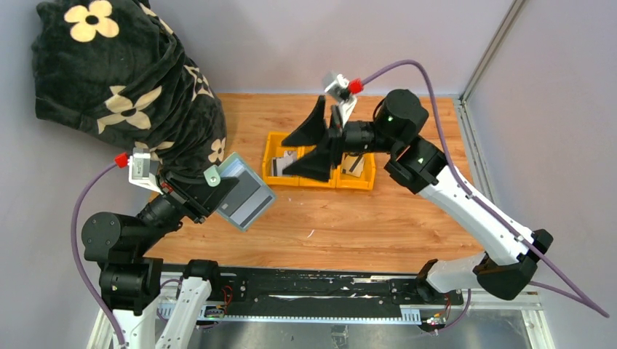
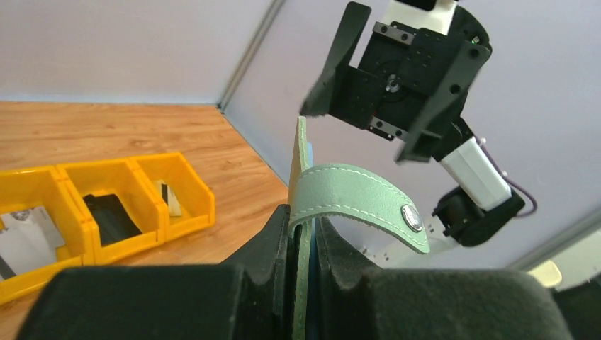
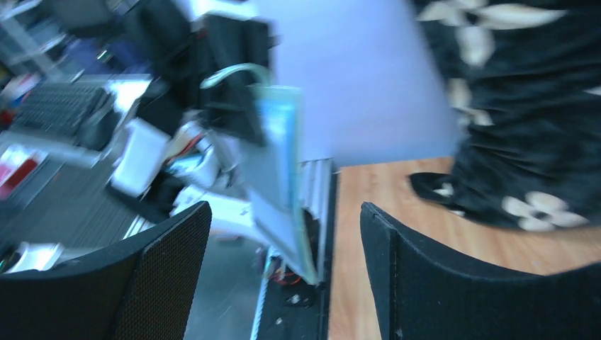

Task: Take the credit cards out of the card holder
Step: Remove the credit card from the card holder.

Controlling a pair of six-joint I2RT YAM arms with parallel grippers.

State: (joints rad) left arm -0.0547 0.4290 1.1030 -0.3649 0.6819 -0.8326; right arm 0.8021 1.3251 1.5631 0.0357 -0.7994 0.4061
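Where: the card holder (image 1: 246, 195) is up off the table (image 1: 378, 225), over its left side, pinched along one edge by the left gripper (image 1: 217, 190).
Outside: sage green with pale stitching along the borders.
Inside: opened out in the overhead view, with light blue leaves and a flat grey panel facing up; I cannot tell whether that panel is a card.
Clasp: a green strap (image 2: 354, 202) curls out over the fingers (image 2: 273, 248), with a round pale snap stud (image 2: 411, 216) near its end.
Left pincer: clamped on the holder's edge, one finger on each side.
Right pincer: the right gripper (image 1: 320, 145) has its jaws spread wide with nothing between them, over the yellow tray (image 1: 356, 183) and well apart from the holder.
Tray contents: credit cards, a pale one (image 2: 25, 237) in the left compartment, a black one (image 2: 113, 216) in the middle, and a striped one (image 2: 169, 198) in the right.
Right wrist view: blurred, with the holder seen nearly edge-on.
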